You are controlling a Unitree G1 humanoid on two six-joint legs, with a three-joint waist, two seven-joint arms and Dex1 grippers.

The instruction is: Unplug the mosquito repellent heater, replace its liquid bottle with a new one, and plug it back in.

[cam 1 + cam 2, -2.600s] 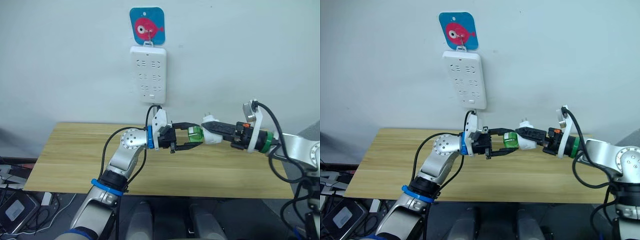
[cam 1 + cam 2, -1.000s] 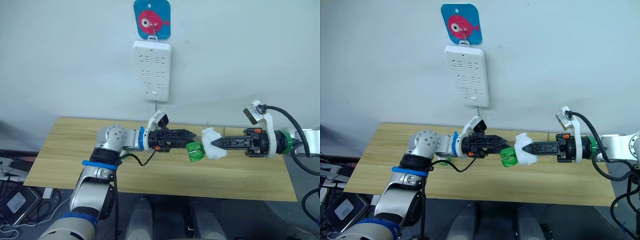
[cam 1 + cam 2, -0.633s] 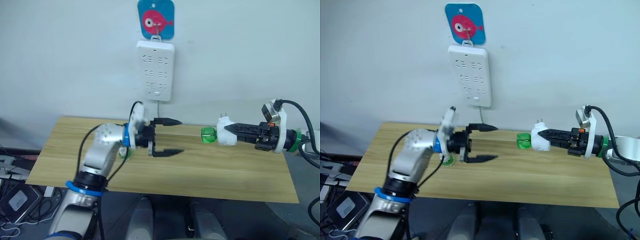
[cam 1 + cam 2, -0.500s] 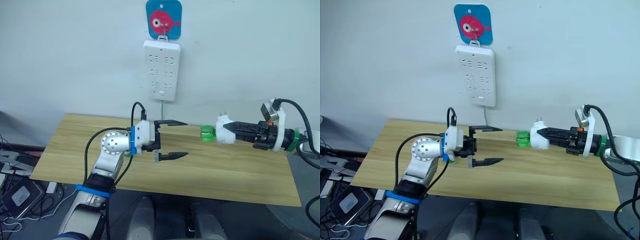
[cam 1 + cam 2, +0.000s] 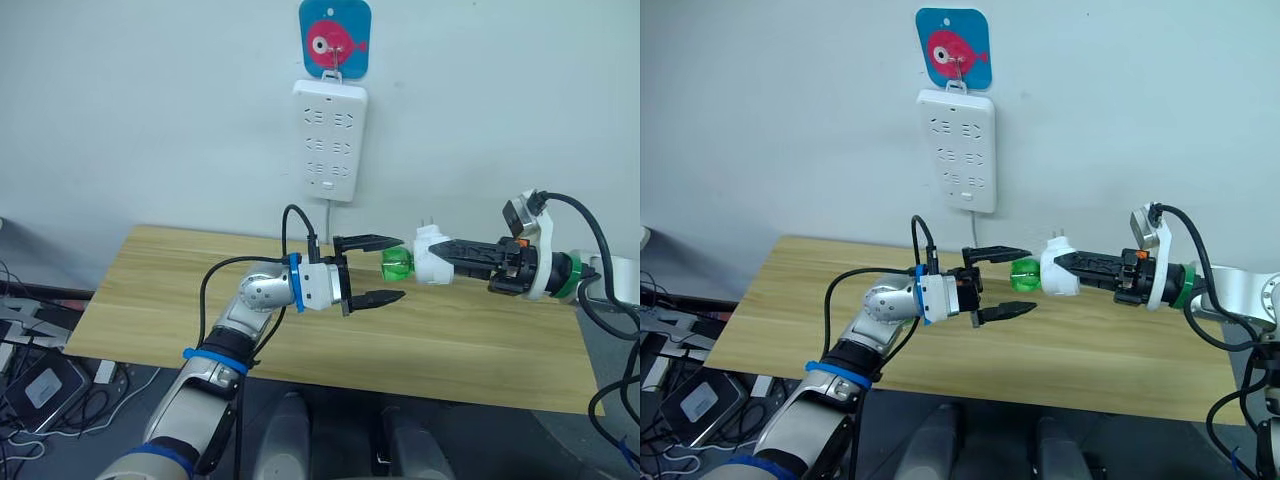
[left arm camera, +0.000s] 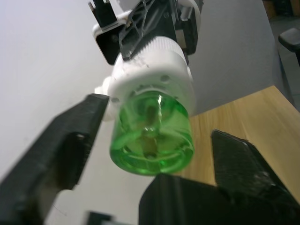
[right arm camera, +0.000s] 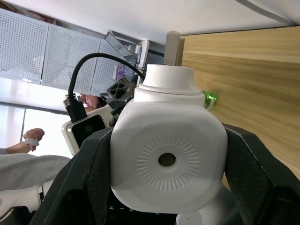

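Note:
My right gripper (image 5: 446, 262) is shut on the white mosquito repellent heater (image 5: 430, 264), held level above the table with its plug prongs pointing up. A green liquid bottle (image 5: 396, 265) sticks out of the heater's end toward my left arm. My left gripper (image 5: 402, 267) is open, one finger above and one below that bottle, apart from it. The left wrist view looks at the bottle's (image 6: 151, 136) base, with the heater (image 6: 152, 70) behind it and a black finger (image 6: 65, 150) on each side. In the right wrist view the heater (image 7: 168, 154) sits between my two fingers (image 7: 255, 178).
A white power strip (image 5: 330, 140) hangs on the wall under a blue fish hook (image 5: 334, 38), its cord running down behind the wooden table (image 5: 480, 350). A small green item (image 7: 208, 100) lies on the table. A person's hand (image 7: 33, 138) shows far off.
My left gripper has swung right and now straddles the green bottle, still open. The right gripper has brought the heater slightly left. The camera has shifted too.

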